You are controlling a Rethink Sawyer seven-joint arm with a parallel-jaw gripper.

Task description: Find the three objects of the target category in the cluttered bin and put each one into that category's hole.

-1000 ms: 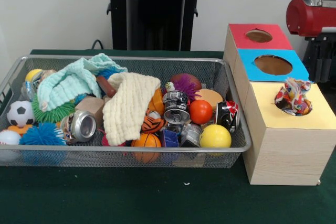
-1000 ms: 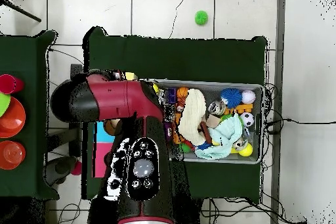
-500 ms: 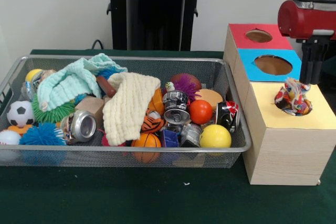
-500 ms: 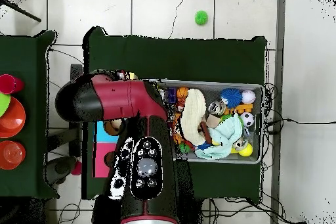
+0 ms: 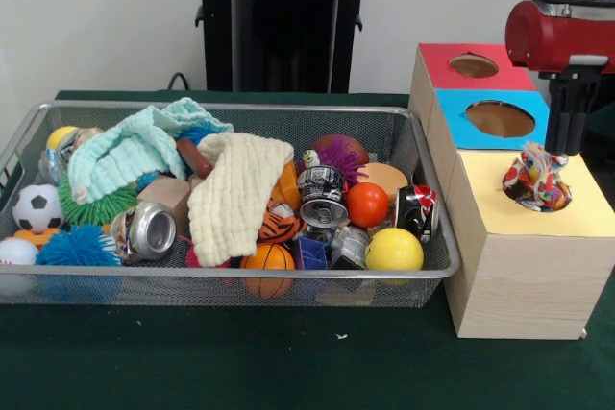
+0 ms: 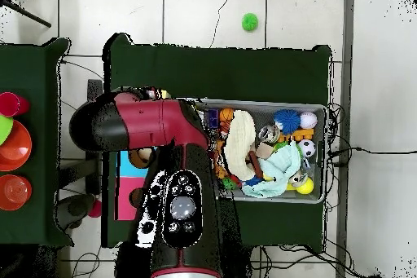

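Note:
A patterned multicoloured cloth point(image 5: 536, 180) sits bunched in the hole of the yellow box top point(image 5: 577, 213), partly sticking out. My gripper point(image 5: 568, 146) hangs just behind and to the right of it, under the red arm point(image 5: 562, 34); its state does not show. In the wire bin point(image 5: 288, 280) lie a mint-green cloth point(image 5: 130, 149) at the back left and a cream knitted cloth point(image 5: 235, 194) draped over the middle. In the overhead view the arm point(image 6: 155, 128) covers most of the box, while the cream cloth point(image 6: 239, 148) and the mint cloth point(image 6: 281, 169) show in the bin point(image 6: 319, 108).
The box also has a blue-topped hole point(image 5: 500, 119) and a red-topped hole point(image 5: 473, 65). The bin holds balls, crushed cans point(image 5: 144, 229), spiky toys and blocks, including a yellow ball point(image 5: 394, 250) and an orange ball point(image 5: 367, 204). Green table cloth point(image 5: 288, 352) lies in front.
The arm has moved slightly left, and the gripper now hangs close behind the patterned cloth. The bin's contents have not moved.

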